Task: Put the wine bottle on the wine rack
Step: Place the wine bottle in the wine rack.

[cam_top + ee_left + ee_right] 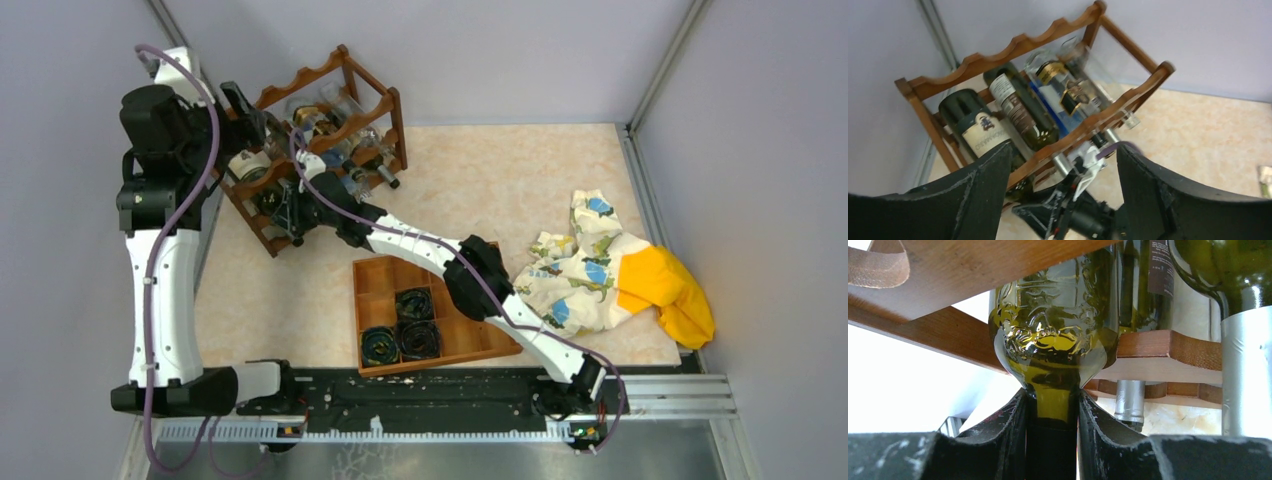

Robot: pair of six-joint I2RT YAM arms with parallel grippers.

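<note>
Left arm: stands upright from its base, elbow high, wrist bent forward over the rack.
Left tool (245,112) (1063,160): fingers spread wide, holding nothing, above the rack's near end.
Rack (330,70) (1013,47) (948,330): reddish-brown, wavy rails, set at an angle at the back left of the worktop (500,180); labelled bottles lie on its upper tier.
Bottle (1053,340): green glass, embossed shoulder, lying in the lower tier under a rail, neck pointing out.
Right tool (280,205) (1053,415): clamped on the bottle's neck.
Right arm: stretched low and diagonal from its base, over the tray (375,280), to the rack's front.
</note>
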